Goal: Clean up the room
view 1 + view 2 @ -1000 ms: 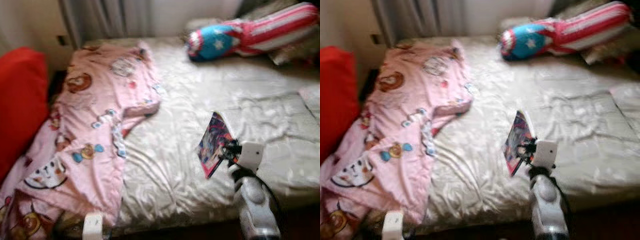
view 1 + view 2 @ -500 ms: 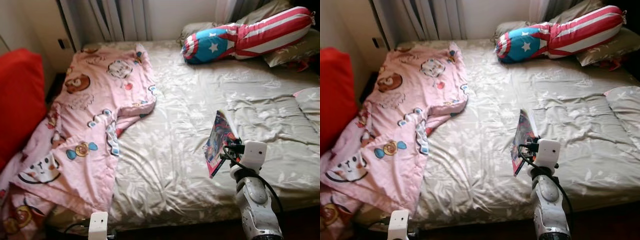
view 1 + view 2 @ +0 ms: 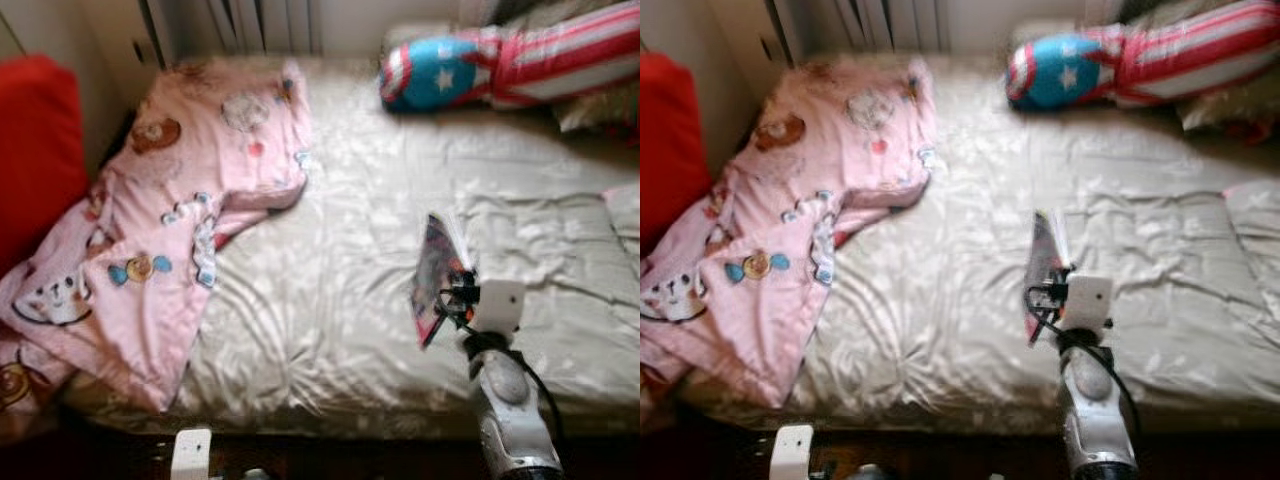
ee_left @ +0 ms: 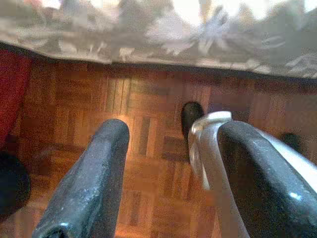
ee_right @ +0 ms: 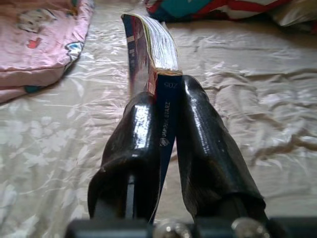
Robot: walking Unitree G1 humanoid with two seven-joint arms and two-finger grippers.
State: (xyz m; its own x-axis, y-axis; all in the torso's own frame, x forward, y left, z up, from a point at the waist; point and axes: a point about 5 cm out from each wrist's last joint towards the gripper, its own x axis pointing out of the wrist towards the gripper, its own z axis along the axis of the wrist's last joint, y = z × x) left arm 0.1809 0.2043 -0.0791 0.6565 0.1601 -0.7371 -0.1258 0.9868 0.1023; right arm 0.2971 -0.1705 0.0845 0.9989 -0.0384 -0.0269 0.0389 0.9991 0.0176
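A thin colourful book (image 3: 436, 275) stands on edge above the grey-beige bed sheet (image 3: 330, 300), right of the bed's middle. My right gripper (image 3: 462, 295) is shut on its lower spine. In the right wrist view both black fingers (image 5: 136, 144) press the book (image 5: 148, 49), whose white page edges fan out beyond the gripper (image 5: 166, 91). A pink cartoon-print blanket (image 3: 190, 180) lies crumpled over the bed's left side and hangs off the front corner. My left gripper (image 4: 173, 131) hangs low by the bed's front edge, open over the parquet floor (image 4: 148, 163), holding nothing.
A long red, white and blue star pillow (image 3: 470, 70) lies at the bed's far right. A red cushion (image 3: 35, 140) stands left of the bed. Curtains (image 3: 270, 15) hang behind. A small dark object (image 4: 190, 114) sits on the floor near the bed skirt.
The whole picture has shifted and blurred, so the camera moved. The book stays clamped in my right gripper at about the same spot over the bed.
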